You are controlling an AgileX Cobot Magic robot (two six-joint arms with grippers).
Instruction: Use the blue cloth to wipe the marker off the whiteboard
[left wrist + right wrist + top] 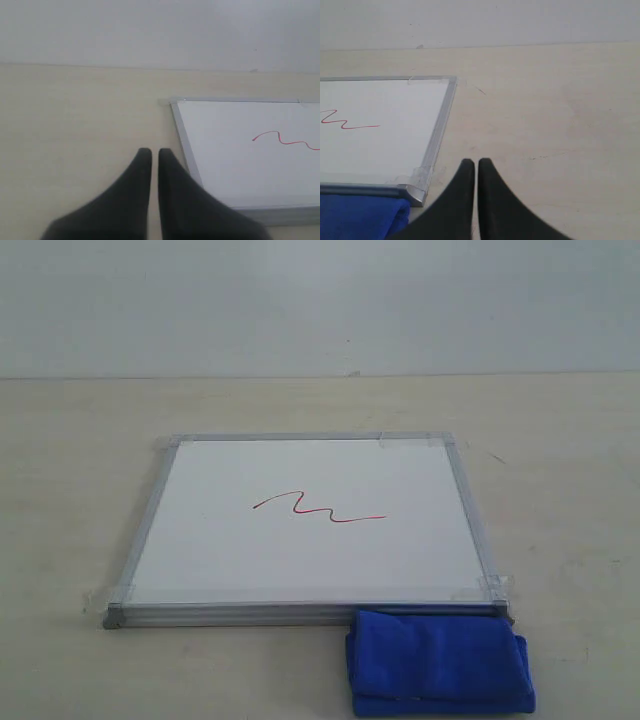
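The whiteboard (310, 570) lies flat on the table, silver-framed with clear tape at its corners. A short red marker squiggle (318, 507) runs across its middle. The blue cloth (438, 662) lies folded on the table against the board's near right edge. Neither gripper shows in the exterior view. In the left wrist view my left gripper (151, 151) is shut and empty over bare table beside the board's left frame (186, 145); the marker line (282, 139) shows there. My right gripper (472, 162) is shut and empty beside the board's near right corner (422, 187), close to the cloth (362, 217).
The pale wooden table (80, 470) stretches around the board on all sides. A plain light wall (320, 300) stands behind its far edge. A small dark scratch (480, 91) marks the table to the right of the board.
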